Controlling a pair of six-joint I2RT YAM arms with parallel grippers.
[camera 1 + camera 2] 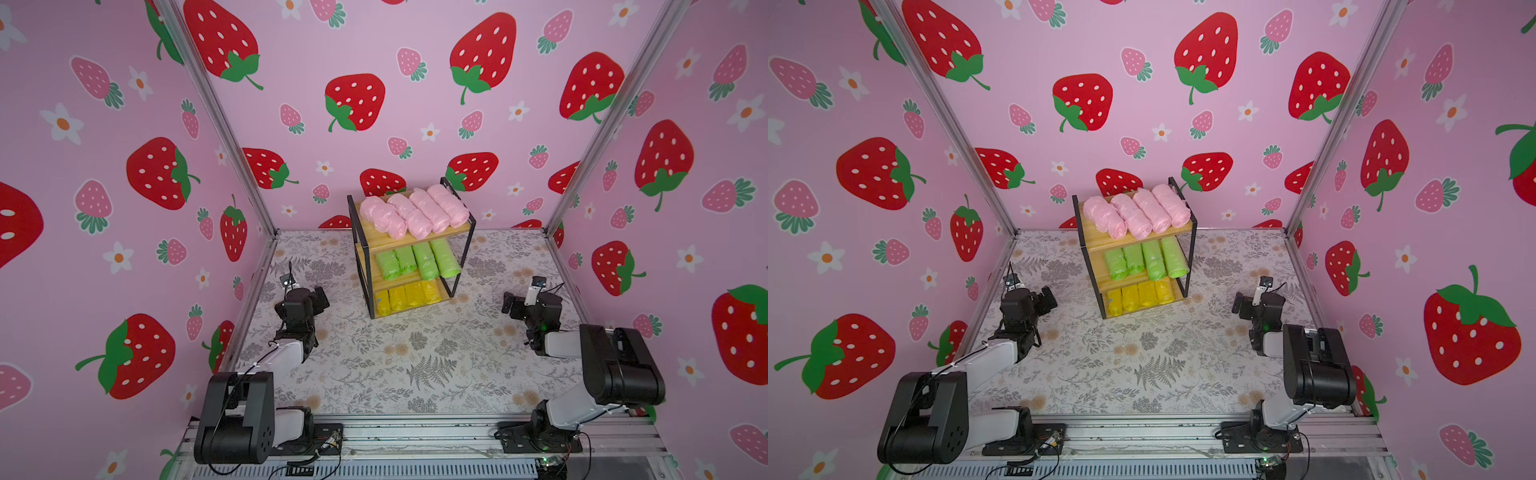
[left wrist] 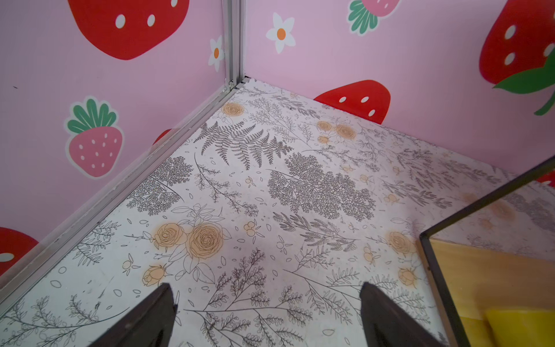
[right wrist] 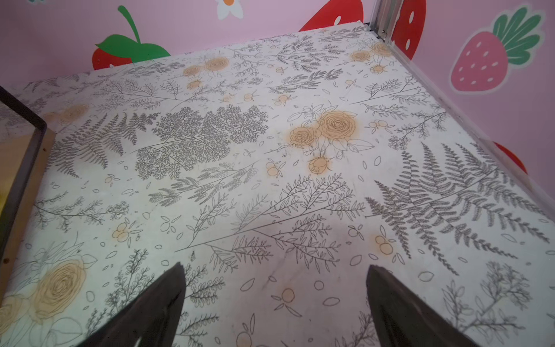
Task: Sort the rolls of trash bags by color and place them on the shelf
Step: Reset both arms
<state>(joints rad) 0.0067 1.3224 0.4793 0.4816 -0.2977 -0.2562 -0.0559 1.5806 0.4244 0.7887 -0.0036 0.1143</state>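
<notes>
pink rolls [image 1: 415,212], green rolls [image 1: 417,259], yellow rolls [image 1: 409,295], strawberry-print walls [image 1: 415,54] (pink ground), fern-patterned table [image 1: 415,357]
</notes>
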